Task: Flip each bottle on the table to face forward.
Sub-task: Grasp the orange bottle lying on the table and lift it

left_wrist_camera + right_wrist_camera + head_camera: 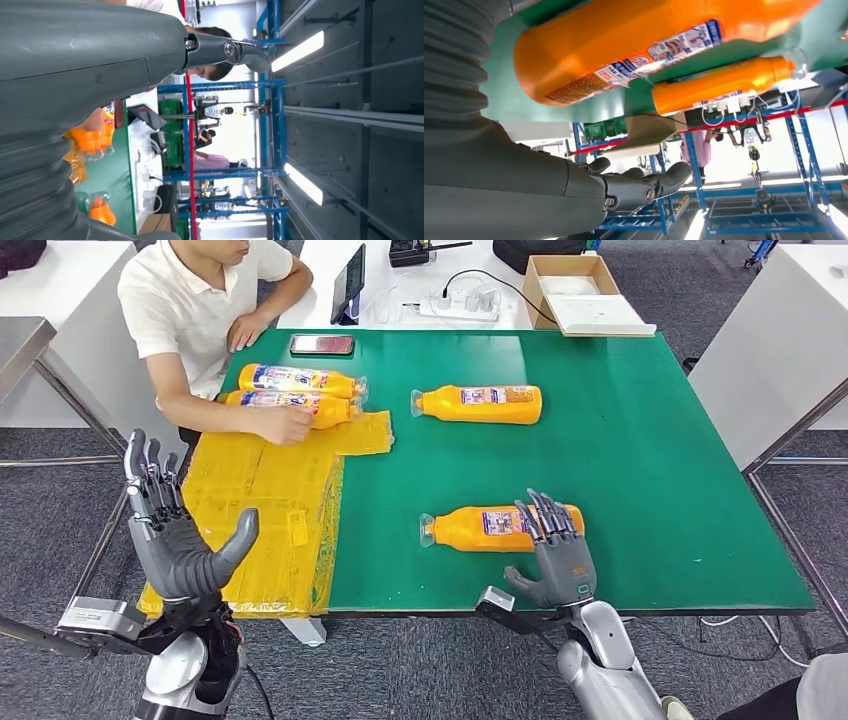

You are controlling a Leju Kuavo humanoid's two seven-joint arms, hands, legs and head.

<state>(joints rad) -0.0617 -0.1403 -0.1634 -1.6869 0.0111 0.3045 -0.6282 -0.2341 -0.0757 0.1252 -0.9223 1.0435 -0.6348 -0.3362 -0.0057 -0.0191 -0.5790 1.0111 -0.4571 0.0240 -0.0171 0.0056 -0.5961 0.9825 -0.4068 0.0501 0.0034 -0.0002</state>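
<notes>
Four bottles [478, 403] lie on green table [640, 460] | grey carpet [60, 530]; white desks [60, 300] | both hands' fingers released, spread

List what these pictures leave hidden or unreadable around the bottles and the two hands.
- Near bottle: head view, the right hand covers its base end; contact cannot be told.
- Bottle labels: head view too small to read; right wrist view shows the near label at a slant, blurred.
- Second bottle by the person: the person's hand covers part of it.
- Left hand: its own cover blocks much of the left wrist view.
</notes>
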